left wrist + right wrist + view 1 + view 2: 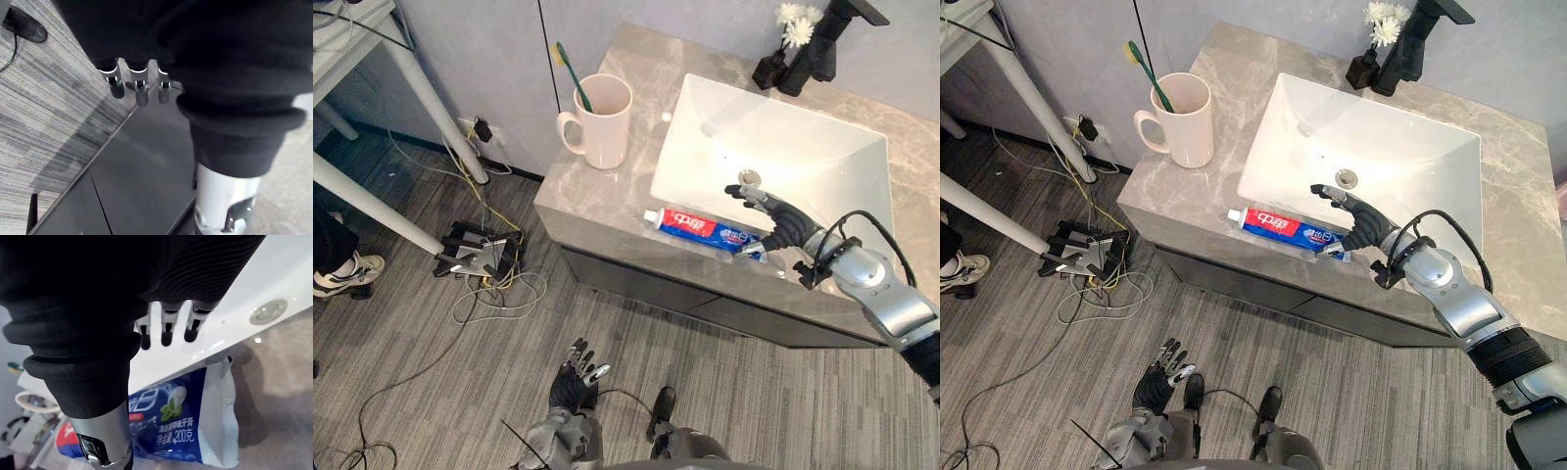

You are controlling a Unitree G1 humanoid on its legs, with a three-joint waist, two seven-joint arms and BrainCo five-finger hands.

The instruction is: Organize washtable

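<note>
A red, white and blue toothpaste tube (700, 229) lies flat along the front edge of the grey stone counter (597, 201), just before the white sink (803, 166). My right hand (781, 223) hangs open over the tube's crimped right end (215, 421). Its fingers (166, 333) stretch relaxed over the sink rim and its thumb is low beside the tube, closed on nothing. A cream mug (602, 122) holding a green toothbrush (573, 73) stands at the counter's left rear. My left hand (576, 377) hangs open low by the floor, its fingers (141, 90) straight before the dark cabinet front.
A black faucet (822, 44) and a small dark vase of white flowers (795, 29) stand behind the sink. White table legs (435, 103) and a tangle of cables with a power strip (475, 255) sit on the floor at left. A person's shoe (342, 274) shows at the far left.
</note>
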